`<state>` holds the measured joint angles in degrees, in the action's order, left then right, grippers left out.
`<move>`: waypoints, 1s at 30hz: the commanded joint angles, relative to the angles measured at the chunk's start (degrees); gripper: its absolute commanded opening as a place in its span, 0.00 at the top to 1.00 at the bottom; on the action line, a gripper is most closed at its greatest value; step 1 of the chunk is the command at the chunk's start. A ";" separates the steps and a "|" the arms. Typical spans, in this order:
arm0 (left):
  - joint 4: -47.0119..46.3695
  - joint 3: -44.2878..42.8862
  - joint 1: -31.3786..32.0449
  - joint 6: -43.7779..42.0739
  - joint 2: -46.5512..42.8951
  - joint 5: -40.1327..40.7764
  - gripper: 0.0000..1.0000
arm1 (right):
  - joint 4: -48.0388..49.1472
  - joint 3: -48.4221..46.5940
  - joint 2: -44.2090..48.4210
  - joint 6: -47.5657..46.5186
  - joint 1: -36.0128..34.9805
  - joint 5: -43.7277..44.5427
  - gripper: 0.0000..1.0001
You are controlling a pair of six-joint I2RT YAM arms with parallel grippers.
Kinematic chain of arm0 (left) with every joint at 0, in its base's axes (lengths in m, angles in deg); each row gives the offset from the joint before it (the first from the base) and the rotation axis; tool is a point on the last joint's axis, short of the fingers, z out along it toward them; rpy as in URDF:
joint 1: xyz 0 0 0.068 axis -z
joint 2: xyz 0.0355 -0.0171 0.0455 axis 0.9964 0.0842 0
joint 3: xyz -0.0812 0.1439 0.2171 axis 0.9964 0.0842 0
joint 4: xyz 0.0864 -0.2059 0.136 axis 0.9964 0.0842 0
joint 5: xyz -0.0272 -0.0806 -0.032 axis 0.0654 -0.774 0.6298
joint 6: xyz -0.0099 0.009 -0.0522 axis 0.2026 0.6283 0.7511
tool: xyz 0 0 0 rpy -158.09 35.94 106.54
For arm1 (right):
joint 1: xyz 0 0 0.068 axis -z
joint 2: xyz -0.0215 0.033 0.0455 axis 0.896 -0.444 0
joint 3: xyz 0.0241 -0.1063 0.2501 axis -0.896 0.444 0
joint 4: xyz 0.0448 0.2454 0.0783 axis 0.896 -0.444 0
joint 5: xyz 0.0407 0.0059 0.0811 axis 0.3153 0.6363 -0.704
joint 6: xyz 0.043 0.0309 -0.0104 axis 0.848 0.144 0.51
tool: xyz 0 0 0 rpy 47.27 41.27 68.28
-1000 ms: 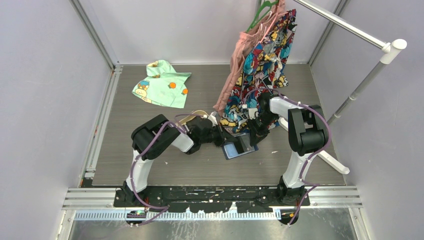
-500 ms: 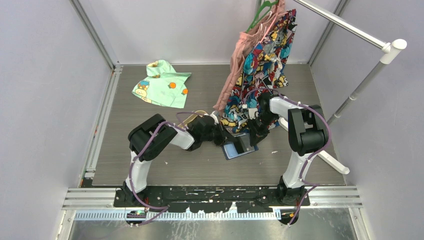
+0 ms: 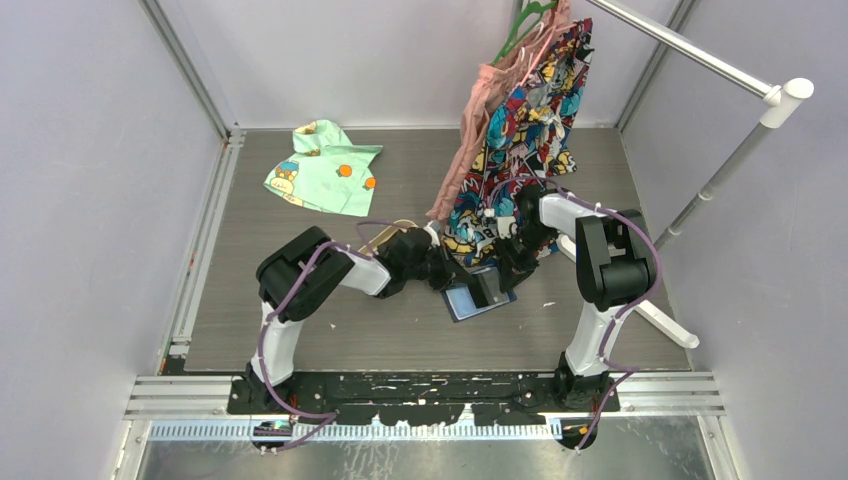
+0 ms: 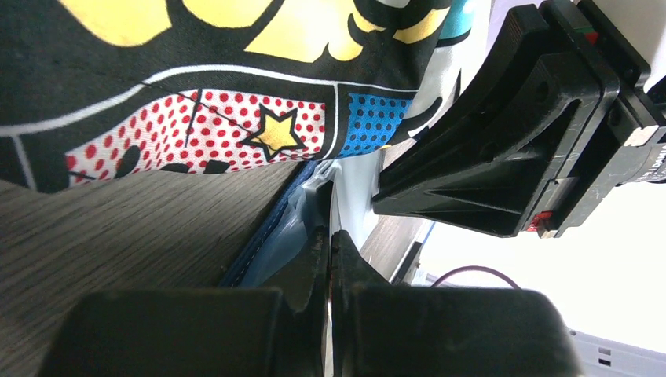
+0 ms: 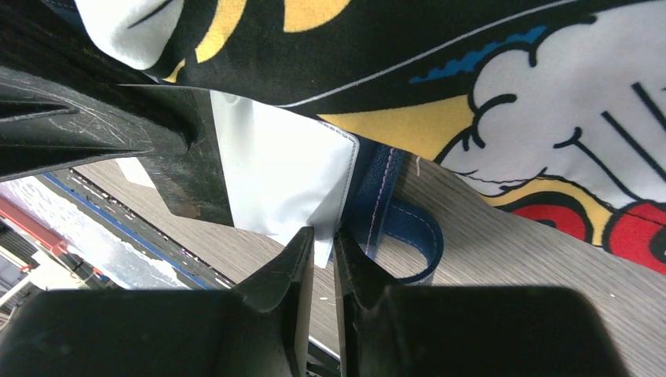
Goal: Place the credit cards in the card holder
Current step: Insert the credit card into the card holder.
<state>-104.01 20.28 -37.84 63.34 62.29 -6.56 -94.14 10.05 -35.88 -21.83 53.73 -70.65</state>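
Station: table (image 3: 300, 320), both arms converged at centre.

Card holder (image 3: 470, 300): lies open on the table, pale inner side up, directly under the hem of the hanging comic-print garment (image 3: 525, 120); snap tab (image 5: 420, 243) lies flat on the wood beside it.

Right gripper (image 5: 323, 247): jaws nearly closed, pinching the corner of a pale inner pocket (image 5: 283, 173) and lifting it off the navy backing; grip is on the very tip of the flap only.

Left gripper (image 4: 331, 251): jaws fully closed, tips at the near edge of the holder; whether a card sits between them cannot be told from its own view.

Credit cards: none is plainly identifiable; a dark glossy flat piece (image 5: 188, 165) lies against the raised pocket and may be a card at the pocket mouth; unconfirmed.

Step in hand, by judgement: holding the pocket open to feed a card in.

Risks noted:
- the corner pinch is shallow; any pull could let the flap slip free and close the pocket mouth;
- the holder is not pinned down; a push from the left could slide it across the table instead of seating the card;
- the two grippers stand close together; a small misjudged advance could bring the fingers into contact;
- the garment hem hangs just above the work; it could drag on a wrist or hide the pocket.
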 commanded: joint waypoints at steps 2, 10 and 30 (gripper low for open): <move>5.89 -1.22 0.90 -1.08 2.10 -4.33 1.00 | 3.90 -0.51 -1.61 0.19 -1.18 -2.16 0.79; 8.20 -3.27 1.25 -1.84 3.00 -4.61 0.94 | 3.74 -0.51 -1.06 -0.11 -1.34 -3.98 0.79; 10.64 -3.23 1.07 -2.19 2.43 -3.81 0.84 | 4.38 3.19 16.11 -7.53 1.32 -13.23 0.67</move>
<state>-99.69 17.00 -37.77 61.61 63.33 -7.85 -91.61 11.93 -25.81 -25.72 54.89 -76.81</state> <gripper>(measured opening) 0.162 0.377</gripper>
